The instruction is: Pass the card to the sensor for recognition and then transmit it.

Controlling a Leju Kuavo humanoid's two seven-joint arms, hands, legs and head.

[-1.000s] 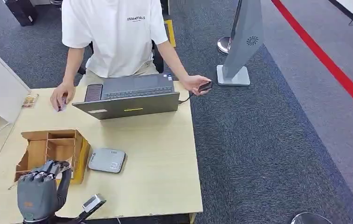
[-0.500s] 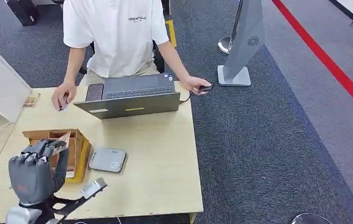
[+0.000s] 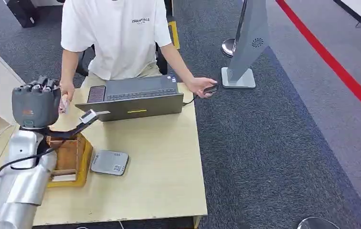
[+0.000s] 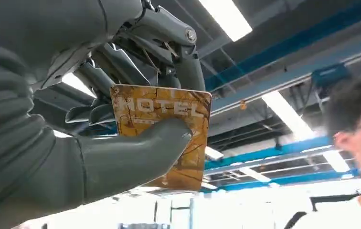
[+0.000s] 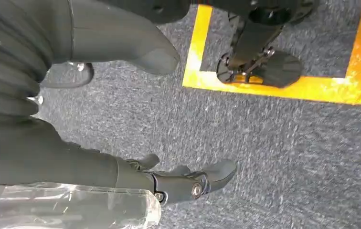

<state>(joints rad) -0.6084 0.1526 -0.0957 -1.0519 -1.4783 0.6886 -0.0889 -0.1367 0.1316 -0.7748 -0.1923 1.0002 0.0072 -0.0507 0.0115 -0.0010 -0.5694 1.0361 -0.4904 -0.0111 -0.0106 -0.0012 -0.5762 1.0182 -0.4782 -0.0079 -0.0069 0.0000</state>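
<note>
The left hand (image 3: 35, 105) is raised high over the table, thumb (image 4: 135, 152) clamped across a yellow-brown hotel card (image 4: 164, 133), pinning it flat against the fingers; the card's face is turned to the wrist camera. The grey sensor (image 3: 109, 163) lies on the table (image 3: 159, 157) well below this hand and off to its right, just beside the wooden box (image 3: 69, 157); but I'd judge the card goes on, still raised, toward the seated person's hand. The right hand (image 5: 121, 119) hangs over the carpet, fingers apart, holding nothing, much farther off.
</note>
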